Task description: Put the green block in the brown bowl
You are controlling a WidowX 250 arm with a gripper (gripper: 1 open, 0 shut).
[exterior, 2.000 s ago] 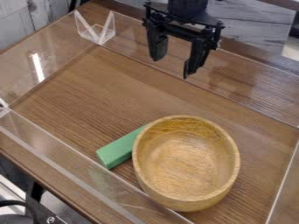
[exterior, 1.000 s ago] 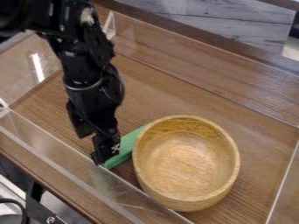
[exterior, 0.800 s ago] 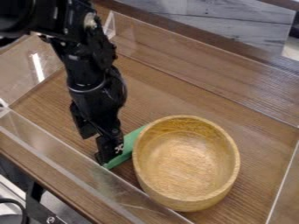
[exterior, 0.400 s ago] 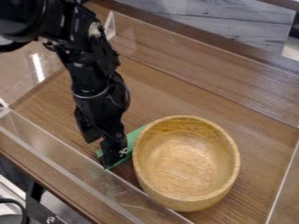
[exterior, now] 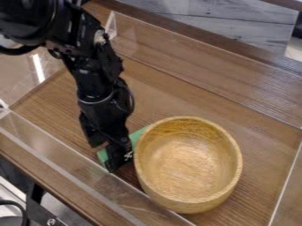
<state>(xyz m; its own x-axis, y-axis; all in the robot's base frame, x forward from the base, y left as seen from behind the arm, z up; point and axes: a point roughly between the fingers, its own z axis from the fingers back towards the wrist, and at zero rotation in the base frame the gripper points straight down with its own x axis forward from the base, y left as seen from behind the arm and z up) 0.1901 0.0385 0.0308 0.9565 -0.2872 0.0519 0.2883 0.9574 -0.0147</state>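
Camera view: gripper (exterior: 113, 152) spread wide, pointing down over the block (exterior: 132, 141).
Block lies between its fingers, just left of the bowl (exterior: 189, 164); contact unclear.

green block (exterior: 133, 139): flat, mostly hidden | brown bowl (exterior: 188, 164): upright, touching block

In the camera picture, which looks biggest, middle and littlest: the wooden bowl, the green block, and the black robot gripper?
1. Brown bowl, the biggest.
2. Gripper, clearly smaller than the bowl.
3. Green block, the littlest as seen, but the gripper hides most of it, so second and third places are unsure.
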